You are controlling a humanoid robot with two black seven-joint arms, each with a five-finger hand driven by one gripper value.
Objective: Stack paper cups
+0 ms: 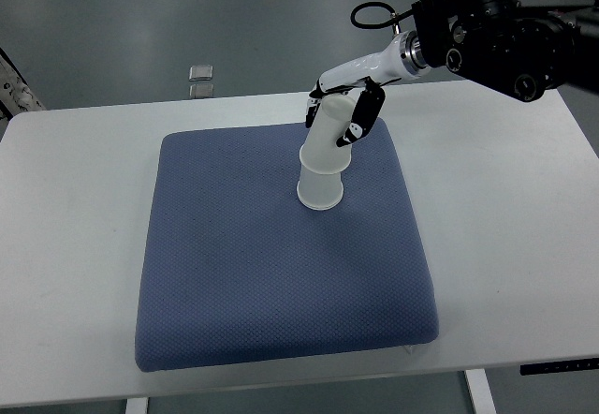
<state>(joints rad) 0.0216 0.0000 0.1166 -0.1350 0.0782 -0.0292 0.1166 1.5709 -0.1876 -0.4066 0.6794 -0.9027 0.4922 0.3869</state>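
Note:
A stack of white paper cups (pixel 323 169) stands upside down, slightly tilted, on the blue mat (pixel 271 273), in its upper right part. My right hand (pixel 342 114) reaches in from the top right and its black-and-white fingers (pixel 363 114) are curled around the upper cup of the stack. The wide rim of the lower cup rests on the mat. How many cups are nested I cannot tell. The left arm does not show.
The mat lies on a white table (pixel 505 227). Two small clear squares (pixel 200 79) lie on the grey floor beyond the table's far edge. The black right arm housing (pixel 501 30) hangs over the table's top right corner.

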